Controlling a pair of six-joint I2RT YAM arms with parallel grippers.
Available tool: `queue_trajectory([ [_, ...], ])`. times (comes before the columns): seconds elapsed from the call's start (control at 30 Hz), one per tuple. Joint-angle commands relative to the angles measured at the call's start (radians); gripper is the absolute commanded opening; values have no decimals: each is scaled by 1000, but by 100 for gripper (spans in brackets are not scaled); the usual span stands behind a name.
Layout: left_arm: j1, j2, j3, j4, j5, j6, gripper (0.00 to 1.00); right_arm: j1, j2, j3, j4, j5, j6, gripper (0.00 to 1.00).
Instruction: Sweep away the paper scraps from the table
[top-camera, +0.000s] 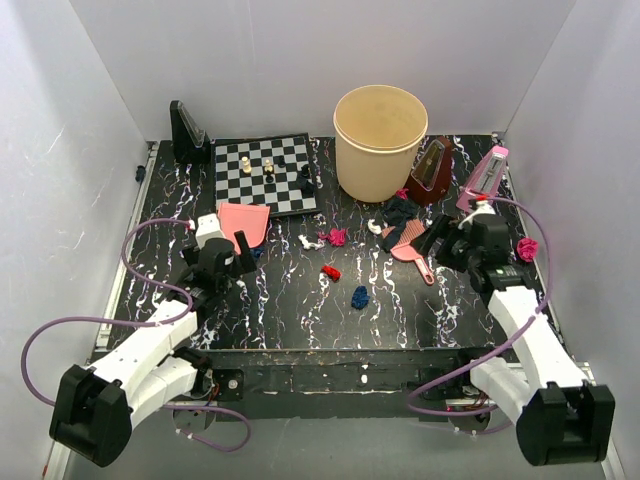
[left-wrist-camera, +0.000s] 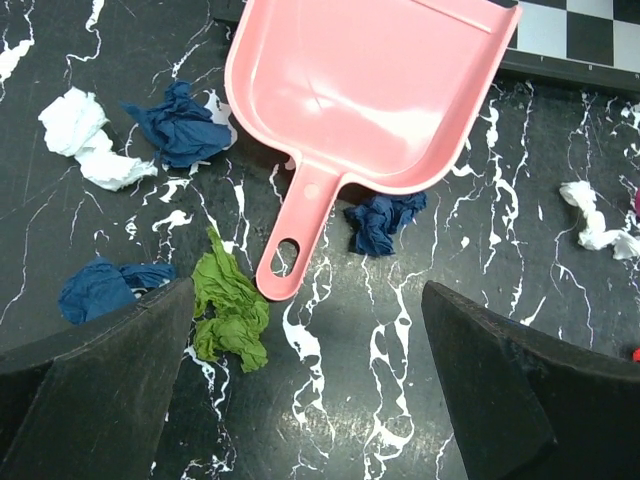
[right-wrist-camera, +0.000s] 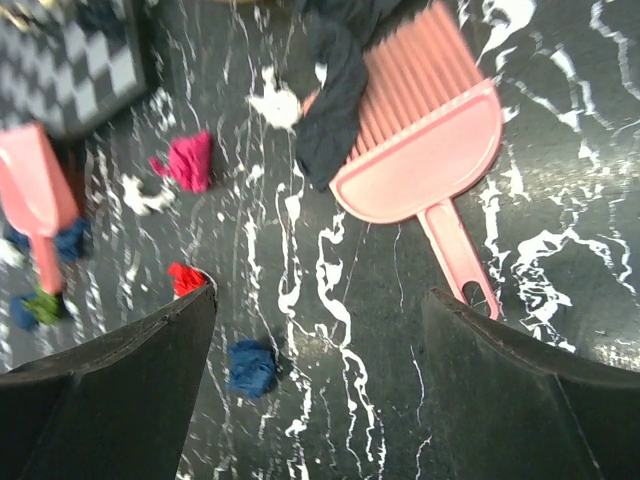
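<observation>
Pink dustpan (left-wrist-camera: 370, 90), one; blue scraps (left-wrist-camera: 180, 125), at least four; left fingers (left-wrist-camera: 90, 400), right fingers (right-wrist-camera: 100, 400) wide apart, empty.

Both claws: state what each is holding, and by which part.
Nothing. Both stand open: left claw near the pink plastic dustpan, right claw near the pink plastic brush.

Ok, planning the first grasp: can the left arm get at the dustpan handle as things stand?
Likely yes: the open left gripper faces the pink dustpan handle, nothing between them.
</observation>
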Motion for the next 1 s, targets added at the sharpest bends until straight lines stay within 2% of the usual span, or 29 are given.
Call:
queue_trajectory([
  [0.0, 11, -20, 8, 45, 5, 10, 98, 145, 110, 75, 18, 182, -112, 87],
  [0.07, 11, -46, -19, 62, 33, 2, 98, 181, 181, 116, -2, 229, -149, 75],
  [0.1, 11, -60, -27, 57, 50, -8, 98, 182, 215, 138, -17, 231, -150, 73],
  [0.27, 9, -161, -93, 91, 131, -8, 98, 184, 299, 183, -89, 295, -191, 73],
  [0.43, 9, -238, -156, 158, 191, -2, 98, 184, 400, 224, -186, 345, -189, 79],
  [0.57, 9, -246, -167, 181, 229, 2, 98, 185, 486, 239, -194, 302, -205, 77],
  [0.97, 9, -238, -168, 181, 248, 8, 98, 188, 684, 322, -250, 329, -200, 71],
])
